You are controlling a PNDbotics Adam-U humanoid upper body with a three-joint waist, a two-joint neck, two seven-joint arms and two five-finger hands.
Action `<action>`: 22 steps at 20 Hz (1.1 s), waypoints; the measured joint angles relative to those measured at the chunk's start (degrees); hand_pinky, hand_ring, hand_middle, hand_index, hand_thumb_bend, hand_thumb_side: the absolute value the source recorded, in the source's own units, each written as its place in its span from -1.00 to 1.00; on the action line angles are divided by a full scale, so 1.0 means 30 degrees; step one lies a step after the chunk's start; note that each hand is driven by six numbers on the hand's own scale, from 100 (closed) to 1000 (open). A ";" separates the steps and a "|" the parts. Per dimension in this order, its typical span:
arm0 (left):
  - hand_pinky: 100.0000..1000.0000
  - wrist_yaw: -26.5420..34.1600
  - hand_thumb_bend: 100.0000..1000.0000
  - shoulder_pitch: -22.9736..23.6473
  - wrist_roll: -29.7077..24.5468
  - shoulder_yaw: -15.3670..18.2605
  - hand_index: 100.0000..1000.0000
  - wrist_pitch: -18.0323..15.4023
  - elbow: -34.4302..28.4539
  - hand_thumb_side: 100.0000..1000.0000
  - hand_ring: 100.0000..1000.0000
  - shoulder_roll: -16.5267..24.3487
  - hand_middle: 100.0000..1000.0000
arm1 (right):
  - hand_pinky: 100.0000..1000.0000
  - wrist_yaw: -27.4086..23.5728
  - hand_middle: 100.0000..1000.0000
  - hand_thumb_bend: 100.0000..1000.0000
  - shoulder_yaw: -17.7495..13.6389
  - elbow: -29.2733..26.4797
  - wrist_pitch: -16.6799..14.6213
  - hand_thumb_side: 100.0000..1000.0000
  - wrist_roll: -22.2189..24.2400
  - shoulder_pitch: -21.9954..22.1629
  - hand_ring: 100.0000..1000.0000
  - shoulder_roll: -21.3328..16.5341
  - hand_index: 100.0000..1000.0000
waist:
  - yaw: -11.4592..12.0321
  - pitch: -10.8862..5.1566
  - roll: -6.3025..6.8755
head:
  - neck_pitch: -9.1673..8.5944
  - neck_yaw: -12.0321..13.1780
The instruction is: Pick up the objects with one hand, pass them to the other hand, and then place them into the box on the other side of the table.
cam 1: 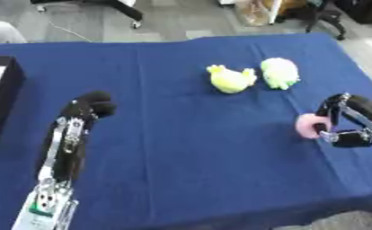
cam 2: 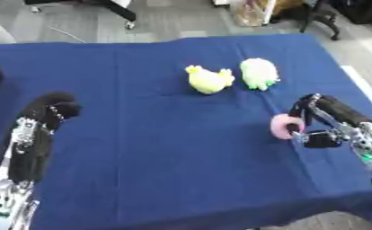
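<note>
A small pink soft toy (cam 1: pixel 308 125) sits at the right of the blue table (cam 1: pixel 181 148), and my right hand (cam 2: pixel 313 127) has its fingers and thumb curled round it. Farther back lie a yellow plush toy (cam 1: pixel 231 79) and a pale green plush toy (cam 1: pixel 280 72), side by side and nearly touching. My left hand (cam 1: pixel 88 108) hovers over the left part of the table with its fingers curled and nothing in it. A black box (cam 1: pixel 2 96) stands at the table's left edge, only partly in view.
The blue cloth covers the whole table, and its front edge (cam 1: pixel 220 220) runs along the bottom of the view. Beyond the far edge are a grey floor and chair legs (cam 1: pixel 126 13).
</note>
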 measured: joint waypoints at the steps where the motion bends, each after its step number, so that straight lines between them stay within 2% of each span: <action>1: 0.47 0.0000 -0.83 0.0000 0.0000 0.0000 0.50 0.0000 0.0000 0.59 0.32 0.0000 0.30 | 0.25 -0.0100 -0.36 -1.00 -0.0018 -0.0136 -0.0001 -1.00 -0.0093 -0.0150 -0.38 0.0043 -0.48 | -0.0004 -0.0002 0.0001 | 0.0000 0.0003; 7: 0.47 0.0000 -0.84 0.0012 0.0000 0.0000 0.50 0.0000 0.0000 0.59 0.32 0.0000 0.30 | 0.26 -0.0562 -0.37 -1.00 0.0024 -0.1093 -0.0023 -1.00 -0.0163 -0.1463 -0.40 0.0592 -0.48 | 0.0012 -0.0035 0.0037 | 0.0001 0.0029; 13: 0.47 0.0000 -0.84 0.0020 -0.0027 -0.0002 0.50 0.0027 0.0000 0.59 0.32 0.0000 0.30 | 0.25 -0.0713 -0.39 -1.00 0.0674 -0.1808 -0.0385 -1.00 0.0400 -0.3159 -0.42 0.1725 -0.48 | 0.0059 -0.0098 0.0074 | 0.0002 0.0147; 22: 0.48 -0.0109 -0.86 0.0031 -0.0160 -0.0009 0.50 0.0144 0.0008 0.59 0.32 -0.0007 0.30 | 0.23 -0.1412 -0.42 -1.00 0.2094 -0.3197 -0.1042 -1.00 0.1726 -0.5575 -0.45 0.5489 -0.49 | 0.0105 -0.0139 0.0248 | 0.0004 0.0152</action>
